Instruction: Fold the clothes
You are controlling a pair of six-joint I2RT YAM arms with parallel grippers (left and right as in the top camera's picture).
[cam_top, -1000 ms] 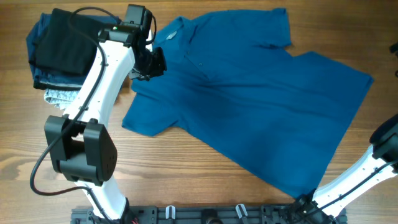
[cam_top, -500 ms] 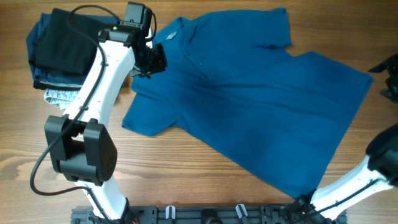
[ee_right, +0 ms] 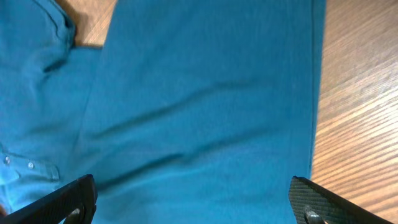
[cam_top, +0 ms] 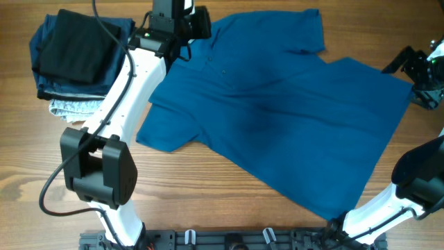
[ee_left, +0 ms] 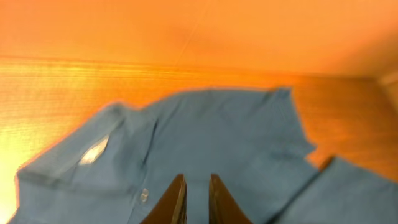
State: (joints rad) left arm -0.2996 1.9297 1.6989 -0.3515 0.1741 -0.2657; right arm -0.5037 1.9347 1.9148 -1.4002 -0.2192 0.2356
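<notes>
The blue T-shirt [cam_top: 277, 118] lies spread flat and front up on the wooden worktop [cam_top: 208, 187], covering its middle and right part. The neck is toward the far edge left of centre. One short sleeve points to the far edge, the other to the near-left, and the hem runs slantwise along the right side down toward the near-right corner. A few soft creases cross the chest. The left wrist view is blurred, but it shows a small pale label [ee_left: 93, 151] inside the neck and a button [ee_left: 144, 194] on the front opening. The left pincer [cam_top: 201, 22] is at the far edge, over the neck of the shirt. In its own camera its two fingers [ee_left: 176, 200] stand almost together with only a thin slit between them, clenched on nothing, and the cloth lies flat below them. The right pincer [cam_top: 415, 78] is at the right edge of the worktop, just beside the far end of the hem. It is released, its fingers [ee_right: 74, 202] spread wide with the shirt's lower part and hem edge showing between them; I cannot tell whether they touch the cloth. In the far-left corner, just beside the left arm, sits a stack of folded garments [cam_top: 73, 48]: a black piece on top, dark navy under it, and light grey speckled fabric at the bottom.
</notes>
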